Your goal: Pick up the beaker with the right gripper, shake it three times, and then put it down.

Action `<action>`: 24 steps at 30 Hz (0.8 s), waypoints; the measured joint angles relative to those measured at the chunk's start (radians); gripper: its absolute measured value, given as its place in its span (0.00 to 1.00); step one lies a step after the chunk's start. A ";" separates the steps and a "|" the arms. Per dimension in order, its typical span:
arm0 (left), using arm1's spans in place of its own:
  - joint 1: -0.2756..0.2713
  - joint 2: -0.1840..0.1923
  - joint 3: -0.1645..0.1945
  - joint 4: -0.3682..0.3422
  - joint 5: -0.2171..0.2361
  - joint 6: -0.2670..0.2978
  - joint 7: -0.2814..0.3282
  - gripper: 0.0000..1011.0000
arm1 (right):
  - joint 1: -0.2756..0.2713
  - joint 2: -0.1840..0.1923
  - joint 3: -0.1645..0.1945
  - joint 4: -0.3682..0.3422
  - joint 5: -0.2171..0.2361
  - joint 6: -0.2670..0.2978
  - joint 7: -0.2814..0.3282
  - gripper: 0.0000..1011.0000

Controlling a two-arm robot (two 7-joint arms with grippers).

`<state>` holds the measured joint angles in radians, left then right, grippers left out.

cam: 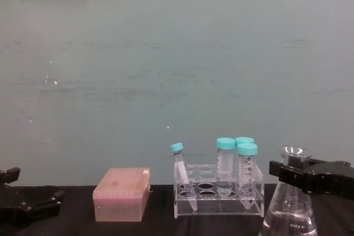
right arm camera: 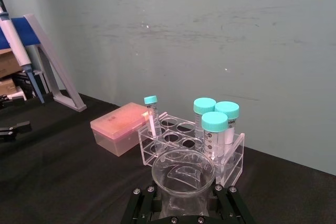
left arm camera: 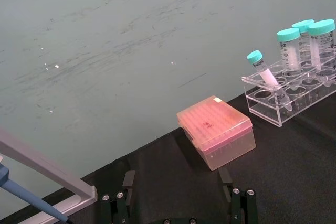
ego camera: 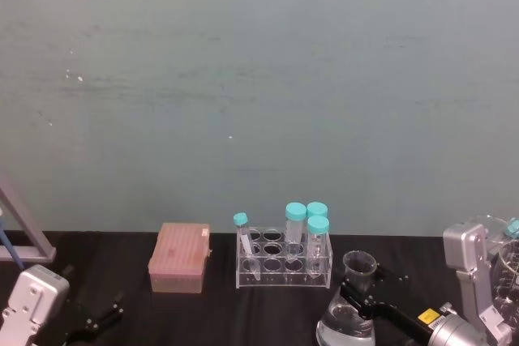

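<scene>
The beaker (ego camera: pixel 347 323) is a clear glass conical flask at the front right, just right of the tube rack. Its flared rim (right arm camera: pixel 184 174) sits directly above my right gripper (right arm camera: pixel 184 209), whose black fingers (right arm camera: pixel 143 207) press against both sides of the narrow neck. In the chest view the right gripper (cam: pixel 291 174) crosses the neck of the beaker (cam: pixel 289 211) just under the rim, and the base runs off the lower edge. Whether the base rests on the table is hidden. My left gripper (left arm camera: pixel 181 203) stands open and empty low at the front left (cam: pixel 30 200).
A clear tube rack (ego camera: pixel 284 258) holds teal-capped tubes (ego camera: pixel 317 232) at centre. Left of it stands a pink tip box (ego camera: pixel 180 258). A pipette stand (ego camera: pixel 20 232) is at the far left, and more glassware (ego camera: pixel 511 261) is at the right edge. A green wall closes the back.
</scene>
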<state>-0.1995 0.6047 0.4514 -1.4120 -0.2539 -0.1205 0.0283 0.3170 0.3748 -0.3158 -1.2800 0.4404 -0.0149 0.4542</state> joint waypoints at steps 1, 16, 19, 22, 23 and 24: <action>0.000 0.000 0.000 0.000 0.000 0.000 0.000 0.99 | 0.000 0.000 0.000 0.000 0.000 0.000 0.000 0.45; 0.000 0.000 0.000 0.000 0.000 0.000 0.000 0.99 | 0.000 0.000 0.000 -0.001 0.001 -0.001 -0.001 0.59; 0.000 0.000 0.000 0.000 0.000 0.000 0.000 0.99 | 0.000 0.000 0.000 -0.001 0.001 -0.001 -0.001 0.68; 0.000 0.000 0.000 0.000 0.000 0.000 0.000 0.99 | 0.000 0.000 0.000 -0.001 0.001 -0.001 -0.001 0.78; 0.000 0.000 0.000 0.000 0.000 0.000 0.000 0.99 | 0.000 0.000 0.000 -0.001 0.001 -0.001 -0.001 0.81; 0.000 0.000 0.000 0.000 0.000 0.000 0.000 0.99 | 0.000 0.000 0.000 -0.001 0.001 -0.001 -0.001 0.83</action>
<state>-0.1995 0.6047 0.4514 -1.4120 -0.2539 -0.1205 0.0283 0.3170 0.3748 -0.3157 -1.2808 0.4415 -0.0163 0.4536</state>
